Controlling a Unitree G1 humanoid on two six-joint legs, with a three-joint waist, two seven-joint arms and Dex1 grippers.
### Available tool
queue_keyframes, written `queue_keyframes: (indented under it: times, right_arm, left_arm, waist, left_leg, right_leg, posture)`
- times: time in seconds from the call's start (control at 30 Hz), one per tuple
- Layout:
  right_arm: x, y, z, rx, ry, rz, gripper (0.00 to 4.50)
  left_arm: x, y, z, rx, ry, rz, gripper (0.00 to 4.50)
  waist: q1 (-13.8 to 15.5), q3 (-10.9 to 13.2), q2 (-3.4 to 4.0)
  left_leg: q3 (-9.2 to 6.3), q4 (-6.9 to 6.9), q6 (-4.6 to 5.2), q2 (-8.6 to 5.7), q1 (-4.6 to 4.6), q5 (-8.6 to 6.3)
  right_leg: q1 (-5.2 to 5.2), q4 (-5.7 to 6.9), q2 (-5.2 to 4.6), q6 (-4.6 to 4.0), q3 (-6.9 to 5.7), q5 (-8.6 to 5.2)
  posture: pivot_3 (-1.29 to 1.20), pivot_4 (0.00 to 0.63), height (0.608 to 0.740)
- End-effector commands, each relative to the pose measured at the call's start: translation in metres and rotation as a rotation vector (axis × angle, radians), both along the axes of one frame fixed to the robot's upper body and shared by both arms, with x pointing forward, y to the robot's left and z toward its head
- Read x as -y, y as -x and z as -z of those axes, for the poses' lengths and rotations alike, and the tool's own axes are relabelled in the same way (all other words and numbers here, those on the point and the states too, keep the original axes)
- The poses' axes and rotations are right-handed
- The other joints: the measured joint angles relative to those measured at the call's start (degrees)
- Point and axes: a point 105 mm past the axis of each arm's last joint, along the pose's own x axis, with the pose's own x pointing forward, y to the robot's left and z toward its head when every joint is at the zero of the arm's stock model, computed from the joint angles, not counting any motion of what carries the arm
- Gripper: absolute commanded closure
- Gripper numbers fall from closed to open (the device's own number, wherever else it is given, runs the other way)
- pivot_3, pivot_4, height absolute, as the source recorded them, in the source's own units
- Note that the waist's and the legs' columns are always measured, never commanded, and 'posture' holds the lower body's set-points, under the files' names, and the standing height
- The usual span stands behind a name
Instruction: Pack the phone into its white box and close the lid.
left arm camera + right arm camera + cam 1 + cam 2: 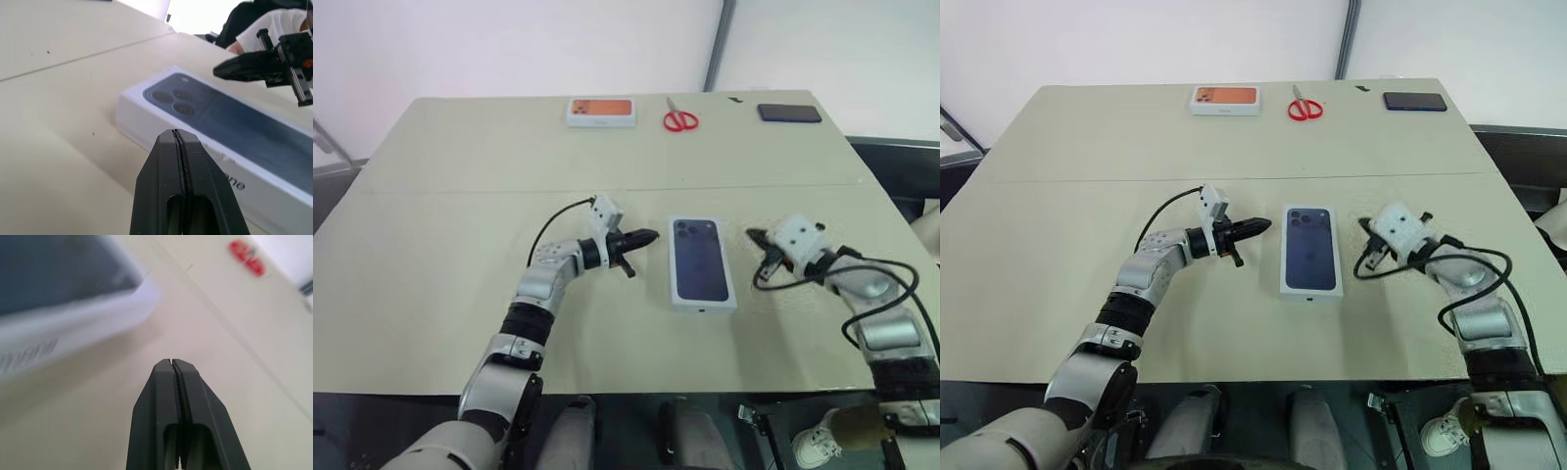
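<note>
Now, from the head cameras: the lid (702, 262), with its dark-blue phone picture, sits closed over the white box in the middle of the table (460, 245). Left gripper (649, 236) hangs just left of it, fingers pinched together, holding nothing. Right gripper (753, 235) is just off the right side, clenched and empty too. Along the far edge lie a box picturing an orange phone (601, 112), red scissors (680, 119) and a black phone (789, 113). Left wrist camera: closed fingertips (177, 142) point at the lid's near edge, the other gripper beyond it. Right wrist camera: shut fingers (172, 369), lid blurred alongside.
</note>
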Motion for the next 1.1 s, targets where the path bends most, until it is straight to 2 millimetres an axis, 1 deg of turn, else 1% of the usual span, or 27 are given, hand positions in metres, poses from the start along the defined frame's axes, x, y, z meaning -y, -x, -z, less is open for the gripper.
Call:
queue_keyframes:
  times: [0.03,0.1,0.17,0.23,0.33,0.37,0.4,0.53,0.67,0.7,0.73,0.77,0.8,0.83,0.87,0.9,0.97,1.0,1.03,1.07,1.1]
  right_arm:
    - [-0.028,0.011,-0.01,0.015,-0.024,-0.154,4.45]
    - [-0.038,0.017,-0.002,-0.027,-0.041,-0.198,4.45]
    - [-0.043,0.021,0.006,-0.047,-0.019,-0.223,4.45]
    - [-0.049,0.029,0.02,-0.093,0.028,-0.27,4.45]
    - [-0.057,0.042,0.041,-0.165,0.086,-0.327,4.45]
    - [-0.057,0.043,0.045,-0.175,0.114,-0.327,4.45]
    - [-0.057,0.044,0.048,-0.179,0.132,-0.325,4.45]
    - [-0.06,0.044,0.045,-0.177,0.133,-0.326,4.45]
    - [-0.059,0.04,0.042,-0.178,0.111,-0.306,4.45]
    - [-0.058,0.04,0.041,-0.186,0.091,-0.302,4.45]
    - [-0.058,0.037,0.036,-0.191,0.036,-0.287,4.45]
    - [-0.057,0.035,0.028,-0.205,-0.056,-0.283,4.45]
    - [-0.056,0.032,0.019,-0.2,-0.129,-0.273,4.23]
    - [-0.054,0.028,0.011,-0.182,-0.173,-0.254,3.92]
    - [-0.052,0.025,0.003,-0.156,-0.193,-0.25,3.6]
    - [-0.053,0.025,-0.003,-0.138,-0.2,-0.258,3.18]
    - [-0.056,0.026,-0.008,-0.124,-0.194,-0.288,2.08]
    - [-0.057,0.026,-0.008,-0.125,-0.199,-0.3,1.61]
    - [-0.058,0.026,-0.008,-0.129,-0.201,-0.306,1.03]
    - [-0.058,0.025,-0.007,-0.13,-0.184,-0.309,0.51]
    - [-0.058,0.024,-0.005,-0.135,-0.168,-0.311,0.02]
  left_arm:
    - [0.016,-0.002,-0.032,0.067,0.076,0.028,4.5]
    - [0.024,0.0,-0.031,0.062,0.076,0.052,4.5]
    - [0.031,0.004,-0.028,0.073,0.06,0.086,4.5]
    - [0.037,0.008,-0.02,0.056,0.034,0.114,4.5]
    - [0.042,0.022,0.016,0.063,-0.165,0.208,4.5]
    - [0.042,0.026,0.024,0.039,-0.201,0.225,4.5]
    - [0.042,0.027,0.028,0.024,-0.219,0.23,4.5]
    - [0.039,0.027,0.022,0.043,-0.191,0.223,4.5]
    - [0.033,0.02,0.021,0.001,-0.177,0.188,4.5]
    - [0.03,0.018,0.021,-0.022,-0.169,0.176,4.5]
    - [0.027,0.014,0.017,-0.038,-0.143,0.157,4.5]
    - [0.022,0.009,0.011,-0.048,-0.115,0.13,4.5]
    - [0.016,0.005,0.004,-0.009,-0.11,0.106,3.94]
    - [0.01,0.003,-0.004,0.047,-0.102,0.087,3.61]
    - [0.004,0.0,-0.012,0.069,-0.085,0.066,3.16]
    - [-0.005,-0.004,-0.019,0.086,-0.071,0.036,2.74]
    - [-0.021,-0.006,-0.028,0.132,-0.078,0.012,1.64]
    - [-0.03,-0.006,-0.029,0.146,-0.093,-0.004,1.2]
    - [-0.039,-0.005,-0.029,0.163,-0.113,-0.015,0.61]
    - [-0.047,-0.004,-0.029,0.177,-0.127,-0.024,0.15]
    - [-0.057,-0.002,-0.028,0.18,-0.141,-0.034,0.0]
  waist:
    - [0.2,0.0,-0.01]
    - [0.16,-0.01,-0.01]
    - [0.06,-0.01,-0.01]
    - [0.03,-0.01,-0.01]
    - [-0.36,-0.03,0.03]
    - [-0.41,-0.04,0.04]
    - [-0.39,-0.05,0.03]
    - [-0.26,-0.08,0.0]
    - [-0.26,-0.08,0.0]
    - [-0.26,-0.08,-0.01]
    - [-0.29,-0.08,-0.01]
    - [-0.34,-0.08,-0.01]
    - [-0.42,-0.07,-0.02]
    - [-0.47,-0.07,-0.01]
    - [-0.45,-0.06,0.0]
    - [-0.38,-0.06,0.0]
    - [-0.25,-0.06,0.0]
    - [-0.16,-0.06,-0.01]
    - [-0.11,-0.06,-0.01]
    - [-0.1,-0.06,-0.01]
    - [-0.08,-0.06,0.0]
  left_leg:
    - [-0.01,0.0,0.0,0.0,0.0,0.0]
    - [-0.04,0.04,0.0,-0.03,0.0,0.0]
    - [-0.03,0.04,0.0,-0.05,0.01,0.0]
    - [-0.03,0.04,0.0,-0.05,0.02,0.0]
    - [-0.02,0.03,0.01,-0.05,0.05,0.0]
    - [0.01,0.01,0.01,-0.04,0.09,0.0]
    - [0.0,-0.01,0.01,-0.03,0.15,0.0]
    - [-0.02,-0.01,0.01,-0.01,0.26,-0.01]
    - [-0.03,-0.01,0.01,0.0,0.26,-0.01]
    - [-0.03,-0.01,0.01,0.0,0.26,-0.01]
    - [-0.03,-0.01,0.01,0.0,0.26,-0.01]
    - [-0.03,-0.01,0.01,0.0,0.27,-0.01]
    - [-0.03,-0.01,0.01,0.02,0.26,-0.01]
    - [-0.04,-0.01,0.01,0.02,0.24,-0.01]
    - [-0.03,-0.01,0.01,0.03,0.22,-0.01]
    - [-0.03,-0.01,0.01,0.03,0.19,-0.01]
    - [-0.02,0.0,0.0,0.03,0.1,0.0]
    - [-0.03,0.01,0.0,0.02,0.09,0.0]
    - [-0.03,0.01,0.0,0.02,0.08,0.0]
    - [-0.03,0.01,0.0,0.02,0.08,0.0]
    - [-0.03,0.0,0.0,0.02,0.08,0.0]
  right_leg:
    - [0.02,-0.01,0.0,0.0,-0.01,0.0]
    - [0.09,-0.05,-0.02,0.01,-0.06,0.0]
    - [0.11,-0.06,-0.03,0.01,-0.05,0.0]
    - [0.09,-0.03,-0.02,0.01,-0.05,0.0]
    - [0.09,0.0,0.0,0.01,-0.04,0.0]
    - [0.1,0.0,0.0,0.01,-0.01,0.0]
    - [0.15,0.0,0.02,0.01,0.0,0.0]
    - [0.29,-0.01,0.03,0.0,-0.02,-0.01]
    - [0.29,-0.01,0.03,0.0,-0.02,-0.01]
    - [0.29,-0.01,0.03,0.0,-0.01,-0.01]
    - [0.29,-0.01,0.03,0.0,-0.01,-0.01]
    - [0.29,-0.01,0.03,0.0,-0.02,-0.01]
    - [0.28,0.0,0.03,0.0,-0.02,-0.01]
    - [0.24,0.02,0.03,0.0,-0.01,-0.01]
    - [0.19,0.04,0.04,0.0,0.0,0.0]
    - [0.14,0.07,0.03,-0.01,0.01,0.0]
    - [0.05,0.07,0.03,0.0,0.01,0.0]
    - [0.06,0.07,0.03,0.0,0.0,0.0]
    - [0.06,0.06,0.03,0.0,-0.01,0.0]
    - [0.06,0.05,0.02,0.0,-0.01,0.0]
    - [0.06,0.05,0.02,0.0,-0.01,0.0]
  posture:
    - [0.0,0.15,0.74]
    - [0.0,0.15,0.74]
    - [0.0,0.15,0.74]
    - [0.0,0.15,0.74]
    - [0.0,0.15,0.74]
    - [0.0,0.15,0.74]
    - [0.0,0.15,0.74]
    - [0.0,0.15,0.74]
    - [0.0,0.15,0.74]
    - [0.0,0.15,0.74]
    - [0.0,0.15,0.74]
    - [0.0,0.15,0.74]
    - [0.0,0.15,0.74]
    - [0.0,0.15,0.74]
    - [0.0,0.15,0.74]
    - [0.0,0.15,0.74]
    - [0.0,0.15,0.74]
    - [0.0,0.15,0.74]
    - [0.0,0.15,0.74]
    - [0.0,0.15,0.74]
    - [0.0,0.15,0.74]
